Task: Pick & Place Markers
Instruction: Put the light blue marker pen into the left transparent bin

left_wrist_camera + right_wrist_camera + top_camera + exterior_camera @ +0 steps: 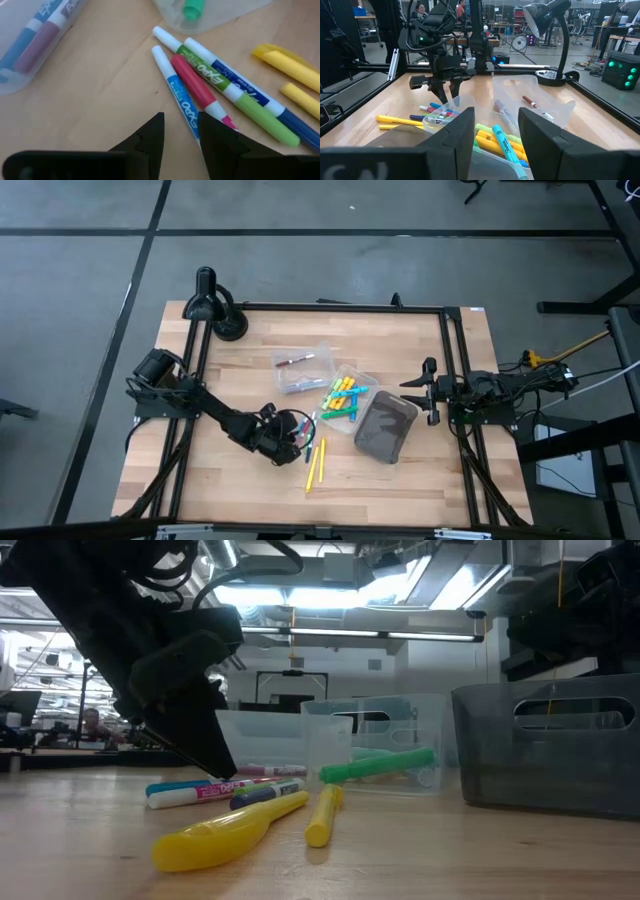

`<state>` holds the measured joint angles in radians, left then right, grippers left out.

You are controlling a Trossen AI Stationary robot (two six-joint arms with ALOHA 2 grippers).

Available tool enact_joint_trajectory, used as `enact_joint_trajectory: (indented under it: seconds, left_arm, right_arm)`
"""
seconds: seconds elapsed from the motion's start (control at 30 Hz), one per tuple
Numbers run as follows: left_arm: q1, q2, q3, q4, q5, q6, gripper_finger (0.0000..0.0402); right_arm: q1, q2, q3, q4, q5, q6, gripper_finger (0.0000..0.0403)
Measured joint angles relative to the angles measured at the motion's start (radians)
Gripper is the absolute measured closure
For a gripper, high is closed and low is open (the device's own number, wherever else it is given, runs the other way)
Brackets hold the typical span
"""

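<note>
Left wrist view: left gripper [181, 131] part open, empty, above blue marker [176, 90] in loose markers [316, 452] at table's 6 o'clock. Centre jaws across barrel, lower, then close. Right gripper [432, 392] part open, empty, idle at 3 o'clock.

Blue, red, green and dark-blue white-tipped markers [200, 90] are seen on the pale wood-grain counter [100, 110], yellow ones [295, 75] alongside, before the black left claw [181, 142].
</note>
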<state>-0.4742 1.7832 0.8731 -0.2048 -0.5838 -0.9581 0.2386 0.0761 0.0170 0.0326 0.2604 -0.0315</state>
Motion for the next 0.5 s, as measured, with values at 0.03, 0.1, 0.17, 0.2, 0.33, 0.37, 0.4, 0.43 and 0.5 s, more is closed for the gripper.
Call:
enact_joint_trajectory:
  seconds: [0.03,0.1,0.17,0.2,0.33,0.37,0.4,0.43,0.5]
  left_arm:
    - [-0.002,0.000,0.000,0.003,0.000,0.000,0.0287]
    - [-0.004,0.000,0.000,0.007,0.001,0.000,0.0284]
    - [-0.004,0.000,0.000,0.008,0.003,-0.001,0.0282]
    - [-0.003,0.000,0.000,0.013,0.003,-0.005,0.0281]
    - [-0.003,0.000,0.000,0.044,0.024,0.002,0.0282]
    - [-0.003,0.000,0.000,0.053,0.038,0.009,0.0283]
    - [-0.003,0.000,0.000,0.058,0.051,0.015,0.0283]
    - [-0.003,0.000,0.000,0.058,0.064,0.018,0.0283]
    - [-0.003,0.000,0.000,0.049,0.070,0.018,0.0283]
  right_arm:
    - [0.000,0.000,0.000,0.000,0.000,0.000,0.0251]
    - [0.000,0.000,0.000,0.000,0.000,0.000,0.0251]
    - [0.000,0.000,0.000,0.000,0.000,0.000,0.0251]
    - [0.000,0.000,0.000,0.000,0.000,0.000,0.0251]
    - [0.000,0.000,0.000,0.000,0.000,0.000,0.0251]
    - [0.000,0.000,0.000,0.000,0.000,0.000,0.0251]
    - [0.000,0.000,0.000,0.000,0.000,0.000,0.0251]
    - [0.000,0.000,0.000,0.000,0.000,0.000,0.0251]
    - [0.000,0.000,0.000,0.000,0.000,0.000,0.0251]
